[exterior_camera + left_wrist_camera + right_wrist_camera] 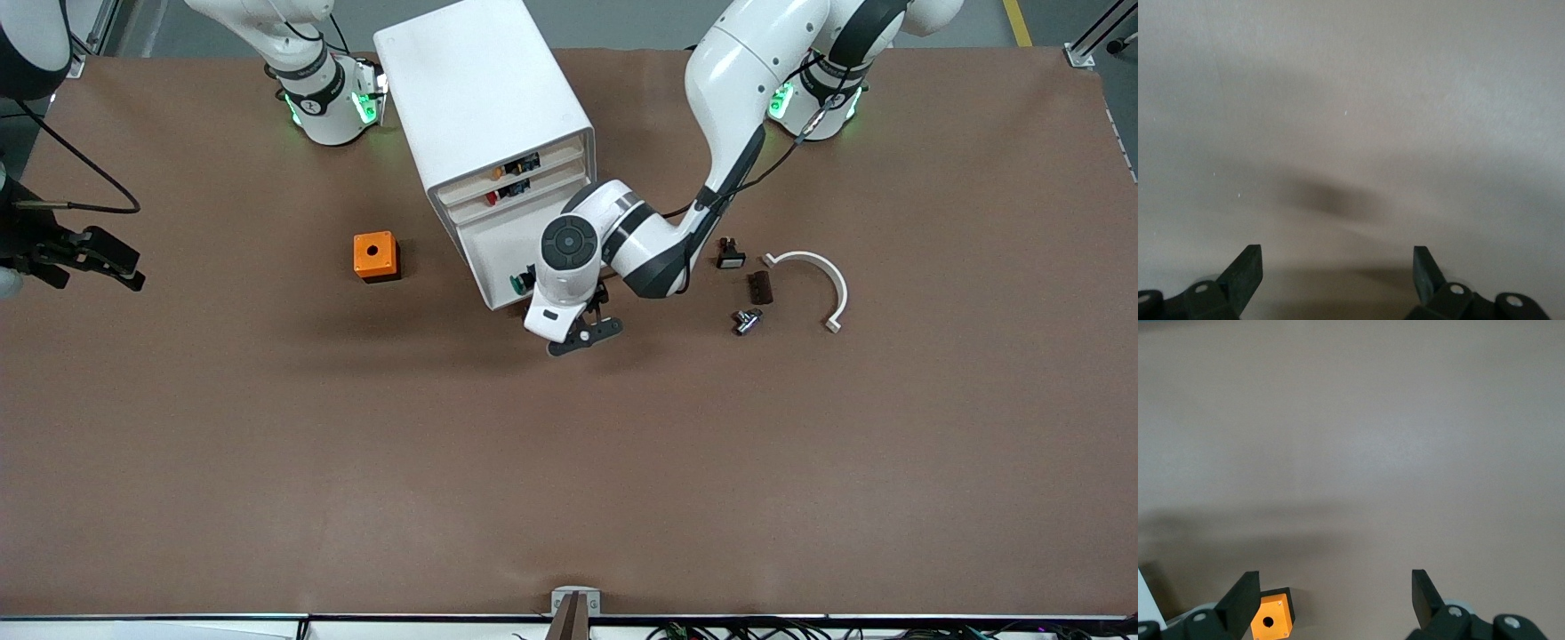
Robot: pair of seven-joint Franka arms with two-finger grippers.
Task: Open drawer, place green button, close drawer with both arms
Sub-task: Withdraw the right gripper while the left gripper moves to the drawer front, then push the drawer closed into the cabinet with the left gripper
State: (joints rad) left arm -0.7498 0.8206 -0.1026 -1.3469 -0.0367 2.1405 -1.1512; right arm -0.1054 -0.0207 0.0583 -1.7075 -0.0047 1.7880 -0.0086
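Brown matte table top (569,489) wide and bare across the whole half nearest the front camera, with free room along that edge and at both ends.

Toward the arm bases, tall white drawer cabinet (484,133), set at an angle, its slotted front turned mainly toward the front camera, only slightly toward the left arm's end of the table. At the foot of that front, small push button with green cap (516,284), touching or just beside the lowest drawer panel; cannot tell whether in a drawer or against it.

Left gripper (585,338) (1338,267) low over bare table just in front of the cabinet, close to the button, fingers spread wide with nothing between them.

Right gripper (124,267) (1336,590) waiting over the right arm's end of the table, well apart from the cabinet, fingers likewise parted and holding nothing.

Orange cube with a round hole (375,256) (1271,621) beside the cabinet, toward the right arm's end.

Toward the left arm's end, a loose cluster: white-faced black button (731,256), dark brown block (759,286), small silver metal fitting (747,320), white curved plastic band (813,284); near one another, none touching.
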